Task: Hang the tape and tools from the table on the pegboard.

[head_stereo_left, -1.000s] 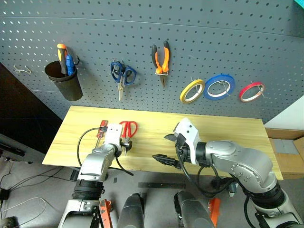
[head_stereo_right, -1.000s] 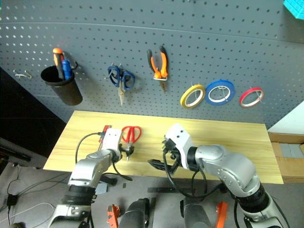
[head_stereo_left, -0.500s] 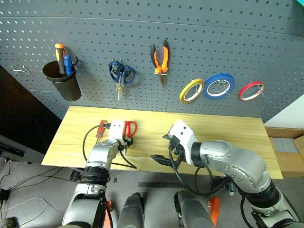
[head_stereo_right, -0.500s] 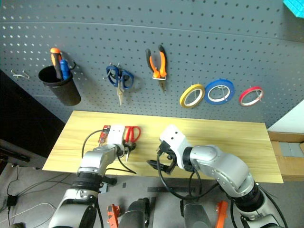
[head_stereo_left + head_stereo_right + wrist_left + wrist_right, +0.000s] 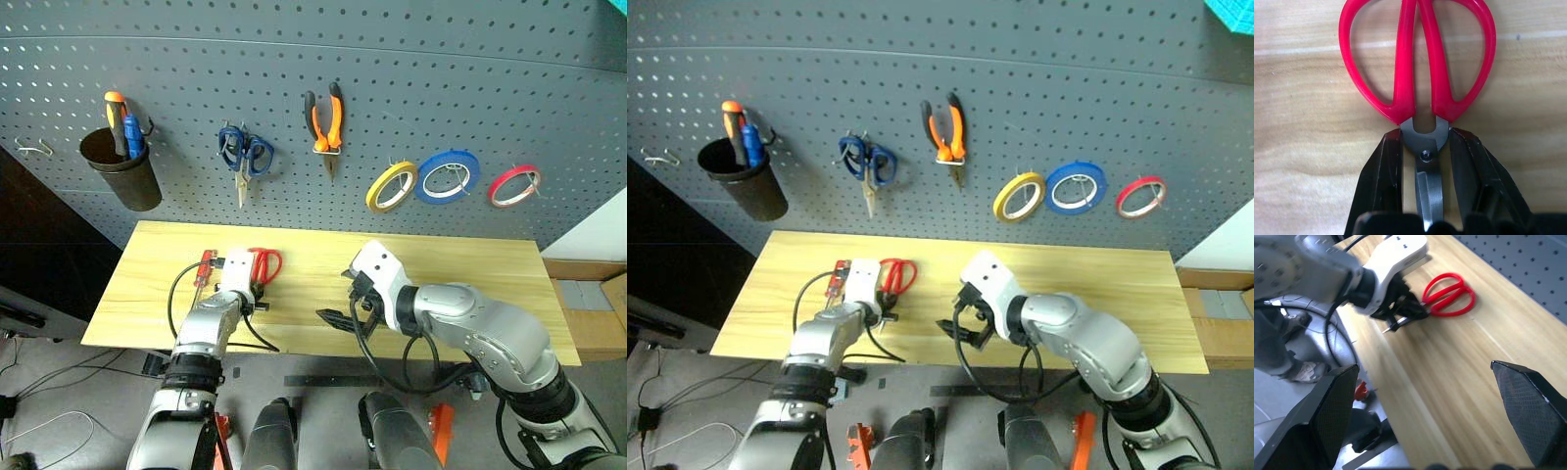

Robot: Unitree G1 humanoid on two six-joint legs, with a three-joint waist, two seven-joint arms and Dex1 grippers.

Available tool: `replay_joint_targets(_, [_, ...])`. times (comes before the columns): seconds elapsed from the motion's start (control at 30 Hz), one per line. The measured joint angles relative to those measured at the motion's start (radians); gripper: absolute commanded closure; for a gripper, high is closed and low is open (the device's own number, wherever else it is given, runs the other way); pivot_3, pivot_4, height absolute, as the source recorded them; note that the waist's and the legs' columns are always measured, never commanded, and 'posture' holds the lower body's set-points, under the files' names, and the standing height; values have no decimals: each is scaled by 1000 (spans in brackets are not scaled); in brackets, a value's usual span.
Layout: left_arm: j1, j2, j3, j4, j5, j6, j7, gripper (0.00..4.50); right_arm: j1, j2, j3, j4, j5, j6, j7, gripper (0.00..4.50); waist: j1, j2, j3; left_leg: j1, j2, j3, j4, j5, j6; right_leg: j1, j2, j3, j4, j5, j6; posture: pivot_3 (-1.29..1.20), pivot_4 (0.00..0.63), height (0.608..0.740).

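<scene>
Red-handled scissors (image 5: 1418,58) lie on the table (image 5: 470,264) at its left, handles toward the pegboard (image 5: 490,78). My left gripper (image 5: 1425,142) is shut on them at the pivot, one black finger on each side of the metal neck, blades running back between the fingers. Just left of it lies the red-handled screwdriver (image 5: 204,266). My right gripper (image 5: 338,297) hangs open over the table's front middle, nothing between its fingers. The orange-and-black pliers (image 5: 326,117) and the yellowish tape (image 5: 392,186) hang on the pegboard.
On the pegboard hang blue scissors (image 5: 243,155), a blue roll (image 5: 447,176), a red roll (image 5: 515,186) and a black cup (image 5: 122,171) holding orange and blue screwdrivers. A bare metal hook (image 5: 34,149) sits at the far left.
My left gripper's fingers have closed from wide open onto the neck of the red scissors. The camera has shifted a little. The right arm has hardly moved.
</scene>
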Motion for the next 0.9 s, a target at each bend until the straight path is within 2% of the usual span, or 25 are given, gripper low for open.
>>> replay_joint_targets(0.23, [161, 8, 48, -202, -55, -59, -73, 3486, -6, -12, -61, 1, -14, -48, 15, 0, 0, 1, 1, -1, 0, 0, -2, 0, 0, 0, -1, 0, -5, 0, 0, -122, 267, 740])
replay_joint_targets(0.5, [390, 92, 72, -521, -100, -242, -228, 3486, -16, -12, -218, -11, -32, -242, 38, 0, 2, 2, 2, -1, 0, 1, -5, 0, 0, -1, -2, 1, -6, 0, 0, -122, 260, 740])
replay_joint_targets(0.7, [418, 92, 114, -671, -106, -366, -210, 3486, -8, -15, -251, -13, -31, -359, 74, 0, 3, 2, 3, -1, 0, 2, -6, 0, 0, -1, -1, 1, -7, 0, 0, -109, 248, 740])
replay_joint_targets(0.9, [361, 114, 172, -720, -85, -474, -179, 3486, -17, -16, -259, -6, -21, -402, 115, 0, 3, 2, 3, -1, 0, 2, -6, 0, 0, -1, -1, 1, -6, 0, 0, -87, 228, 740])
